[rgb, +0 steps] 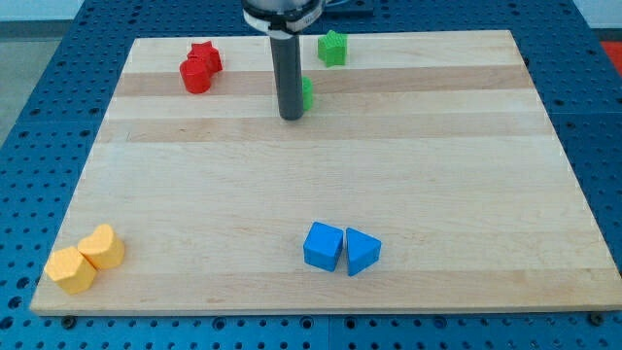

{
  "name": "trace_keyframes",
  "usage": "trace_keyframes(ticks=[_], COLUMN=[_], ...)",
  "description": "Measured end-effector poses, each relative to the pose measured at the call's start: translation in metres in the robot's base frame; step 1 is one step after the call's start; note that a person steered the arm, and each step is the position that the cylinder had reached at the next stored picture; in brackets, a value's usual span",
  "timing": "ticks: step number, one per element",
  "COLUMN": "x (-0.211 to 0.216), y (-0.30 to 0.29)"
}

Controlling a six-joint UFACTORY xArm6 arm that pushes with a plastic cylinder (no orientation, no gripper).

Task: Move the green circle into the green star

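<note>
On the pale wooden board (321, 194), my tip (292, 117) touches the green circle block (307, 93), which shows just at its 2 o'clock, mostly hidden behind the dark rod. The green star block (333, 47) stands near, at 1 o'clock from the circle, apart from it. There are no jaws, only the rod

board (321, 175): pale smooth wood | rod (290, 78): dark matt

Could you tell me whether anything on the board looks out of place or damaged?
Nothing stands out. The blocks sit upright in tidy pairs, and my tip rests against the green circle, which it mostly hides, below the green star.
</note>
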State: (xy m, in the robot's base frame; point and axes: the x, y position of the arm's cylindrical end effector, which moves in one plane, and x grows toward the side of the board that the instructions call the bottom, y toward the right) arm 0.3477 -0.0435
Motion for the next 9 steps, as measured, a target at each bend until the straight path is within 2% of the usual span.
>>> trace_keyframes(ticks=[1, 2, 3, 5, 6, 7, 9], x=[-0.016, 0.0, -0.018, -0.055, -0.041, -0.019, -0.029], y=[0.0, -0.039, -0.04, 0.02, 0.013, 0.036, 0.04])
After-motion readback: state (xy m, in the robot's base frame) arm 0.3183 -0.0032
